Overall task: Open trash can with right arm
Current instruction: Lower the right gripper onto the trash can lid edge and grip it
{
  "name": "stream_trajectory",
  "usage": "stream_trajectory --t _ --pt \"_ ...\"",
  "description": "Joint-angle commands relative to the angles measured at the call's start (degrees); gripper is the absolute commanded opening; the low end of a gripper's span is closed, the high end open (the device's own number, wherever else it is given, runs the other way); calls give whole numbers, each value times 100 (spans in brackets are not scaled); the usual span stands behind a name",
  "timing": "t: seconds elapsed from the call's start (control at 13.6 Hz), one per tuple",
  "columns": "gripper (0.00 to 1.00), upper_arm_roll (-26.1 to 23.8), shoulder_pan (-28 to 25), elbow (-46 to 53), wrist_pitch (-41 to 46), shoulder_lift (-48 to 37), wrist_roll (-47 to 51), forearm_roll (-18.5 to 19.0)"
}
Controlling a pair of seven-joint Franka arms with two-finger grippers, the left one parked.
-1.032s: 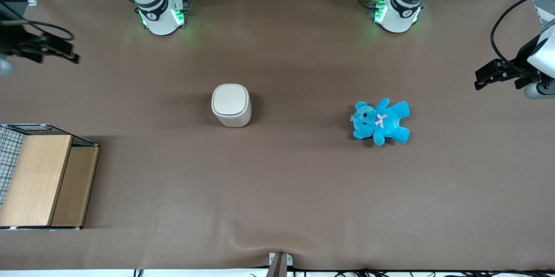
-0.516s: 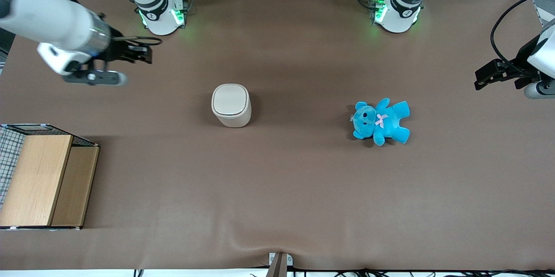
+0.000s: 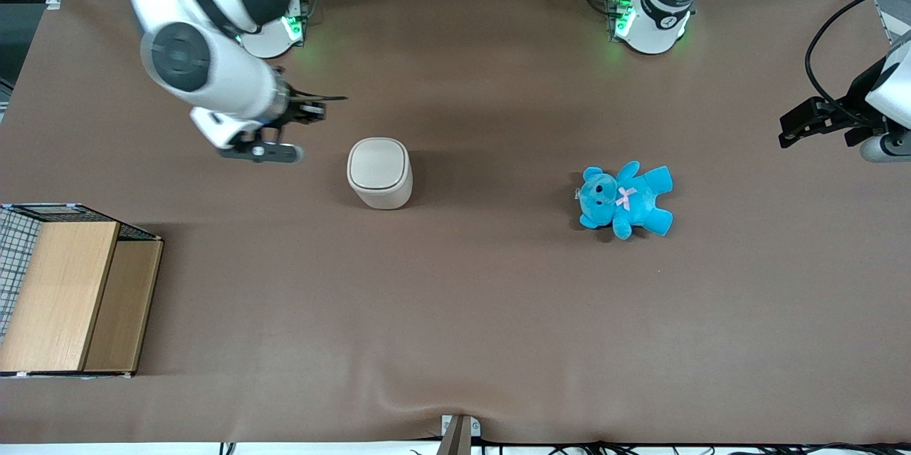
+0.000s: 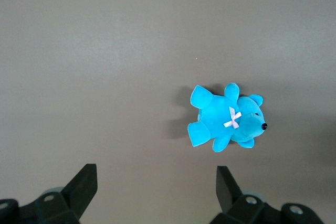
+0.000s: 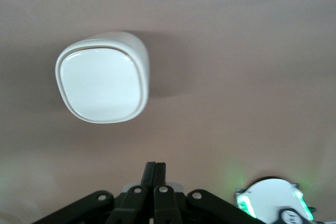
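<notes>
The trash can is a small cream-white bin standing upright near the middle of the brown table, its flip lid down flat. The right wrist view shows the trash can from above, lid closed. The right arm reaches out over the table from its base. Its black gripper hangs in the air, apart from the can, a little farther from the front camera and toward the working arm's end. The gripper has its two fingers pressed together with nothing between them.
A blue teddy lies on the table toward the parked arm's end, also in the left wrist view as the teddy. A wooden box with wire mesh stands at the working arm's end, nearer the front camera.
The right arm has swung in from the table's working-arm end toward the trash can, its gripper now close beside it. The trash can and teddy have not moved.
</notes>
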State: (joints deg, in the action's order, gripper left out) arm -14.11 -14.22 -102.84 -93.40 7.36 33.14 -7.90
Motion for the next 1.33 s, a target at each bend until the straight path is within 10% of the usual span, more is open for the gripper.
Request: stream_trajectory --t 0.0,1.25 --pt "0 13 -300 1 -475 414 481 -1" --pt "0 -4 -406 -622 -1987 1400 975 280"
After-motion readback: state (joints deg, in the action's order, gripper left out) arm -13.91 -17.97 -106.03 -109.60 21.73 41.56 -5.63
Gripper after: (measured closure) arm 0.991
